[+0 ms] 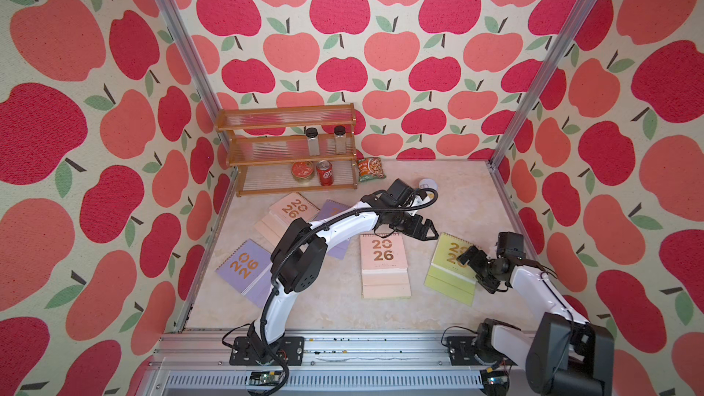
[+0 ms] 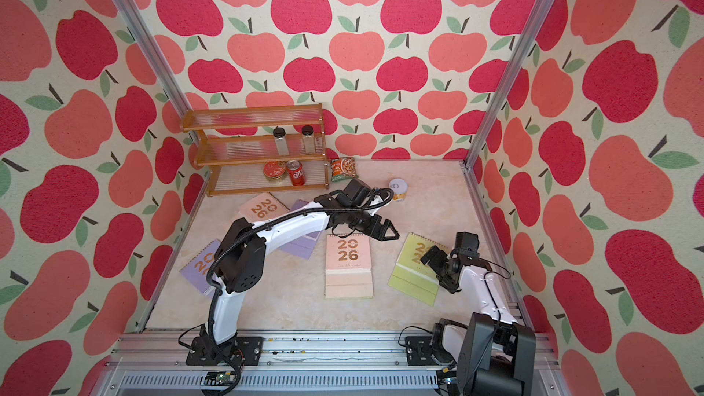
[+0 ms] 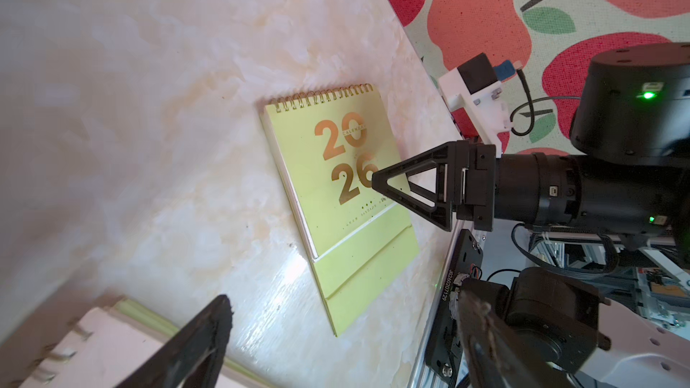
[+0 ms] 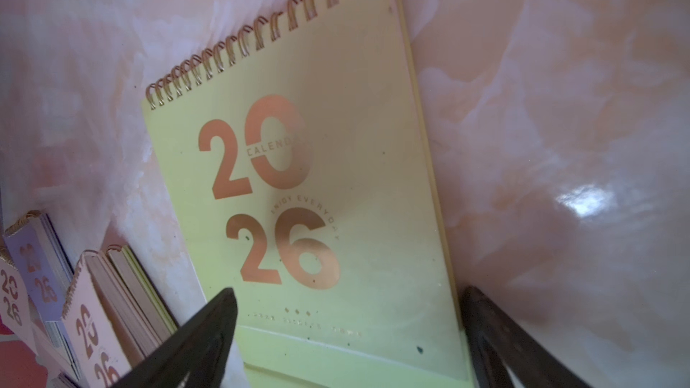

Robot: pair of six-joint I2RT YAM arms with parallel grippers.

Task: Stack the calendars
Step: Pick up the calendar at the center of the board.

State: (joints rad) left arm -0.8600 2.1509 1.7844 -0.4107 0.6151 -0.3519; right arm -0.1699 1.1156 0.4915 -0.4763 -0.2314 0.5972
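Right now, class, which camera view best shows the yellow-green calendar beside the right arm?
The right wrist view: the yellow-green calendar is large, spiral and gold 2026 legible. The left wrist view shows the calendar whole but smaller, the right tool crossing the 6. Both top views show the calendar small, partly behind that tool.

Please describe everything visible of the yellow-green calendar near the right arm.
The yellow-green calendar lies flat on the marbled table, cover up, with gold spiral binding along its far edge, large gold "2026", and a folded card base at its near edge. The open right end effector hangs over it.
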